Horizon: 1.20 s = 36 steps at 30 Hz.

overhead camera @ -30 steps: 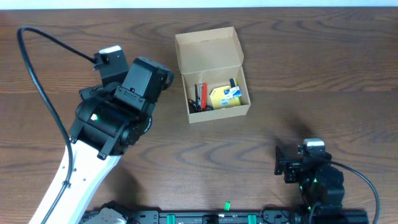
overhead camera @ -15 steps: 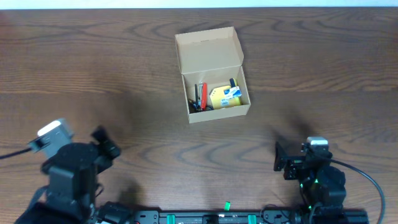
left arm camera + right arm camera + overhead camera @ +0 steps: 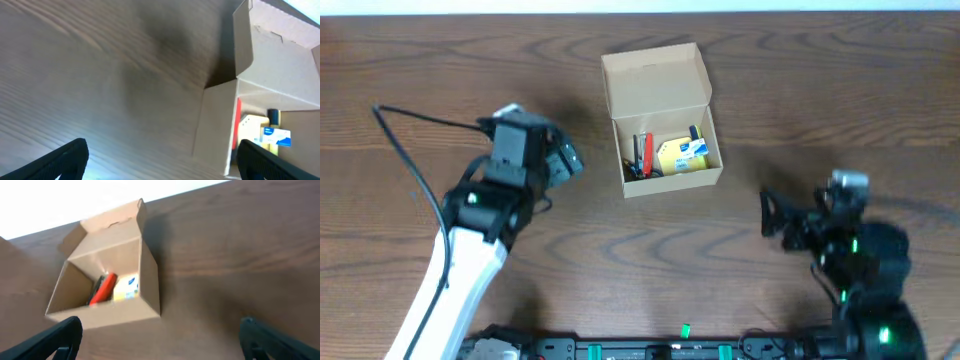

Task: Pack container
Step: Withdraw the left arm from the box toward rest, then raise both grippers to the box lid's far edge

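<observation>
Both gaping wide and gripping nothing, the left claw (image 3: 563, 162) and right claw (image 3: 772, 215) are staying clear of the container (image 3: 672, 180) and its raised lid (image 3: 655, 75).

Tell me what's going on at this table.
Two robot arms are near a cardboard box. It sits on the table with its flap open, and a red item and a yellow pad lie inside. The left gripper hovers open just left of the box. The right gripper, also open, hangs nearer the front right, apart from it. Neither holds anything.
</observation>
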### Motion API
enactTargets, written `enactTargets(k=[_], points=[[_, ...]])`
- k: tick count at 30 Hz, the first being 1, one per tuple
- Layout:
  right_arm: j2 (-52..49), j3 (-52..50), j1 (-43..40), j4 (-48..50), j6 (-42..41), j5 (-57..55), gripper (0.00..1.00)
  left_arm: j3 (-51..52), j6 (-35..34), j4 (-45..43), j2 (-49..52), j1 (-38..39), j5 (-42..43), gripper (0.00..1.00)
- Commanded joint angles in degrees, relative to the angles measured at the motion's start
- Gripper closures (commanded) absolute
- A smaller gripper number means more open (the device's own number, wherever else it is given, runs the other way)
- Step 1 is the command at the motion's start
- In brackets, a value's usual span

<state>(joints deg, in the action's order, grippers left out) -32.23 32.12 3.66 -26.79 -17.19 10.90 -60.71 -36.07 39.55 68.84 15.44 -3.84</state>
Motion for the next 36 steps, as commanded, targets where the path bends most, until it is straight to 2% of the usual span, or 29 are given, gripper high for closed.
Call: enactTargets(k=[1,3,6,7,8,10,11,12,13,14,16,21,28,34,36], points=[[-13.92,9.46,-0.26,-0.24,1.88,0.11,0.01,-4.09,-0.85,-1.55,3.02,-4.61,7.63,0.05],[-24.41,16.79,-0.26,-0.20,1.81,0.11,0.01,-4.09,-1.97,-3.50,4.61,-7.72,11.28,0.05],[-34.23,22.10,-0.26,0.63,2.54,-0.55,0.01,-4.09,-5.49,-6.08,6.21,-10.29,12.28,0.04],[-36.59,22.43,-0.26,1.70,2.91,-1.38,0.35,-4.09,-7.26,-6.97,6.71,-10.62,12.31,0.02],[-39.30,22.40,-0.26,4.00,2.89,-2.45,0.54,-4.09,-9.05,-7.69,7.17,-10.67,12.20,0.06],[-44.35,22.40,-0.35,8.31,2.86,-3.61,0.83,-4.07,-12.61,-9.79,8.50,-10.67,11.43,0.44],[-46.27,22.43,-0.50,10.19,2.80,-3.61,0.94,-4.07,-14.27,-10.47,9.18,-10.60,10.16,0.58],[-47.82,22.43,-0.74,11.85,1.64,-3.61,0.99,-4.07,-16.02,-11.04,9.92,-10.58,8.44,0.74],[-49.79,22.43,-1.25,14.12,-0.79,-3.58,0.99,-4.07,-18.62,-11.67,10.93,-10.58,6.47,0.94],[-51.52,22.43,-1.92,16.37,-3.58,-3.58,0.99,-4.07,-22.34,-12.96,12.52,-10.58,4.74,0.94],[-54.16,22.43,-3.10,19.93,-6.34,-3.34,0.99,-4.07,-25.44,-15.93,15.26,-10.60,5.44,0.95],[-61.94,25.42,-7.93,23.58,-8.07,1.16,0.99,-4.96,-29.24,-23.82,26.36,-10.64,14.62,0.95],[-76.22,36.92,-13.62,21.90,-8.07,13.00,0.99,-17.75,-29.31,-24.22,43.82,-10.69,25.49,0.95],[-85.26,43.91,-14.23,19.56,-8.79,21.14,0.99,-23.28,-32.22,-23.41,50.18,-11.98,29.64,0.95],[-87.82,45.09,-14.23,19.93,-10.01,23.63,0.99,-23.47,-33.64,-24.94,52.02,-12.70,33.48,0.95]])
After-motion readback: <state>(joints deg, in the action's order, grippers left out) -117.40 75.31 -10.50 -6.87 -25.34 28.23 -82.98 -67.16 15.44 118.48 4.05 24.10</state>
